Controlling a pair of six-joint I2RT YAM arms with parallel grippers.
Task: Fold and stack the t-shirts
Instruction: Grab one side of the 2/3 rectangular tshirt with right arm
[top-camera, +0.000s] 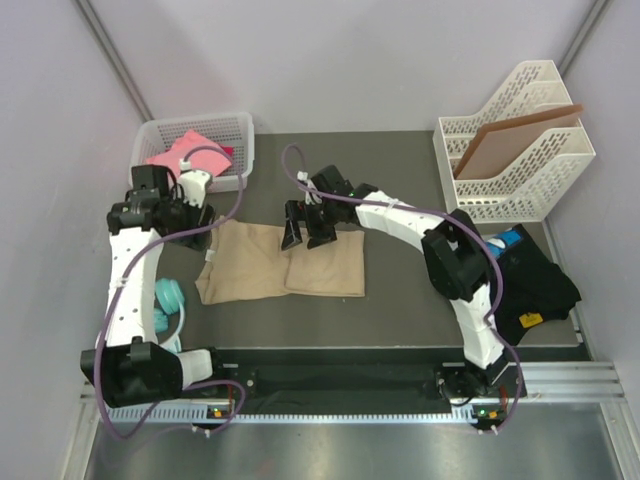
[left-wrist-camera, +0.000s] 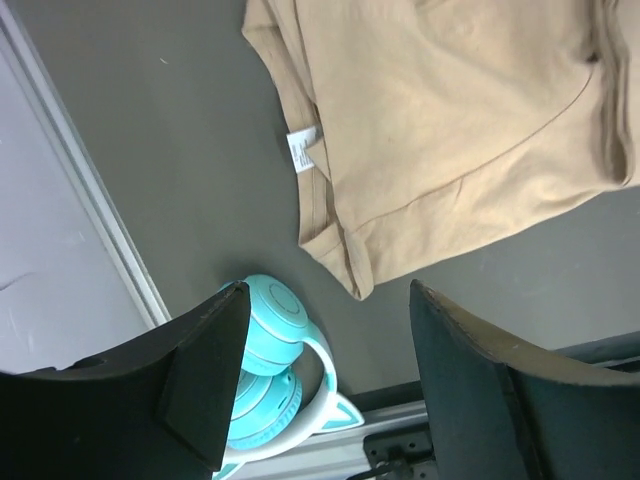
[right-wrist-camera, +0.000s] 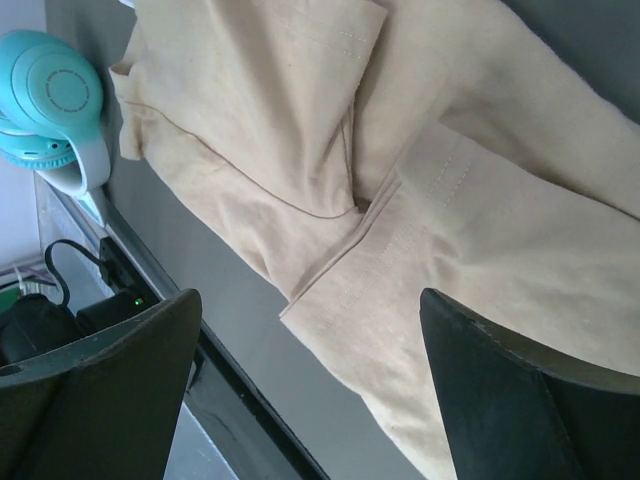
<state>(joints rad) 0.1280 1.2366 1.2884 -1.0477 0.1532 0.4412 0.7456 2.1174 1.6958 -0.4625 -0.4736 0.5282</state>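
Now we are mid-fold on the tan t-shirt (top-camera: 285, 262); our left gripper (left-wrist-camera: 328, 300) and right gripper (right-wrist-camera: 310, 300) hover spread, empty, so next we likely pinch a hem

Plain tan t-shirt (top-camera: 250, 266), white label (left-wrist-camera: 298, 150); pink t-shirt (top-camera: 186, 151); black t-shirt (top-camera: 546, 280); teal headphones (left-wrist-camera: 276, 320); brown board (top-camera: 510, 141); grey table (top-camera: 400, 292).

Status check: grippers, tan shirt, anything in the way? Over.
Right gripper open, empty, over the tan t-shirt. Left gripper open, empty, by its left edge. Shirt partly folded. Teal headphones close by, not touching.
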